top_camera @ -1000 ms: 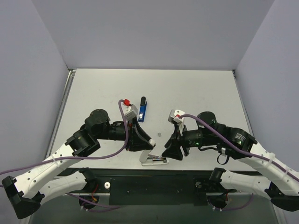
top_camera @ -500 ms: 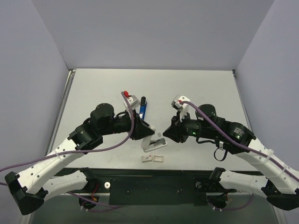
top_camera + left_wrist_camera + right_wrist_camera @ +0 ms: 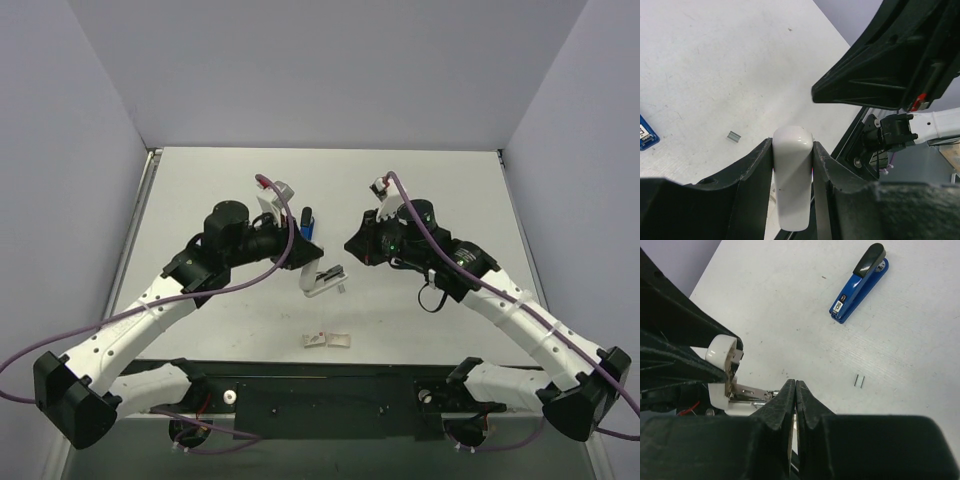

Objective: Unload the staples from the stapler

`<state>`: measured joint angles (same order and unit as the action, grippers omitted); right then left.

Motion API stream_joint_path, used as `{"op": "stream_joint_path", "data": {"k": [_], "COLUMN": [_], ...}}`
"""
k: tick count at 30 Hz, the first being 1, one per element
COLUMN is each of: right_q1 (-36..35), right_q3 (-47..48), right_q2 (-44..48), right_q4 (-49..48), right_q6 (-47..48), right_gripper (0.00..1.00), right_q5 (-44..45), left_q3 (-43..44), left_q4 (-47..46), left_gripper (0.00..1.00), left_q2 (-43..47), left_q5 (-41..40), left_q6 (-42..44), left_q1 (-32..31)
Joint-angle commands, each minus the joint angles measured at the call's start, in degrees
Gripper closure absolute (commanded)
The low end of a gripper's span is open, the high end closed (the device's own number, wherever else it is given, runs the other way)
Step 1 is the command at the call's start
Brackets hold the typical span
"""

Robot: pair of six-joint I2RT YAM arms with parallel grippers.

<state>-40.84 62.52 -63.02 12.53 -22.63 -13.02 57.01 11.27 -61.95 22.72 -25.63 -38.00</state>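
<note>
Over the middle of the surface [image 3: 430, 190], the left tool [image 3: 792, 152] is clamped on a white stapler [image 3: 721, 354]. One pad presses each side of its rounded white body, and the stapler is held up clear of the surface. It hangs open, with its bare metal track [image 3: 752, 394] reaching out to the right. Whether any staples sit in that track I cannot tell from where I stand.

Facing it from the right, the right tool [image 3: 793, 386] has its two fingers pressed flat together, and I can make out nothing gripped between them. The tips sit just beside the end of the track, but I cannot tell whether they touch it.

The left arm [image 3: 130, 325] comes up from the near left corner, its white link slanting far and right to a raised black elbow. Its wrist bends so that the tool points right and a little toward the near edge. The right arm [image 3: 520, 320] roughly mirrors it. It climbs from the near right corner toward the far left, with the wrist turned left at the held stapler.

A blue stapler [image 3: 859, 282] lies shut and flat on the surface just on the far side of the left tool, partly hidden behind that wrist from above. Its black end points far, and neither tool touches it. One short loose strip of staples lies on the surface near it. Two white paper scraps [image 3: 328, 340] lie side by side close to the near edge, nearer than the held stapler, and the left one shows a red mark.
</note>
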Motion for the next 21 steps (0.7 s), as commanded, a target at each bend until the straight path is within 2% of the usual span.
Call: {"op": "stream_joint_path", "data": {"k": [1, 8, 21], "right_q1": [0.94, 1.82, 2.78], "right_q3": [-2.58, -6.09, -11.01], "right_q2": [-3.15, -7.46, -11.95], "right_q4": [-11.30, -20.09, -24.05], "right_q6": [-2.85, -4.08, -6.02], "right_gripper": [1.00, 1.00, 1.00], "right_q5": [1.33, 0.19, 0.27], "left_q3": [1.87, 2.49, 5.47], "left_q4": [-8.01, -10.39, -14.52], "left_gripper": [1.00, 1.00, 1.00], "left_q2": [-2.73, -7.12, -14.41], "left_q5": [0.75, -1.44, -6.99], "left_q6": [-1.79, -3.99, -6.80], "left_q1": [0.56, 1.17, 1.17]}}
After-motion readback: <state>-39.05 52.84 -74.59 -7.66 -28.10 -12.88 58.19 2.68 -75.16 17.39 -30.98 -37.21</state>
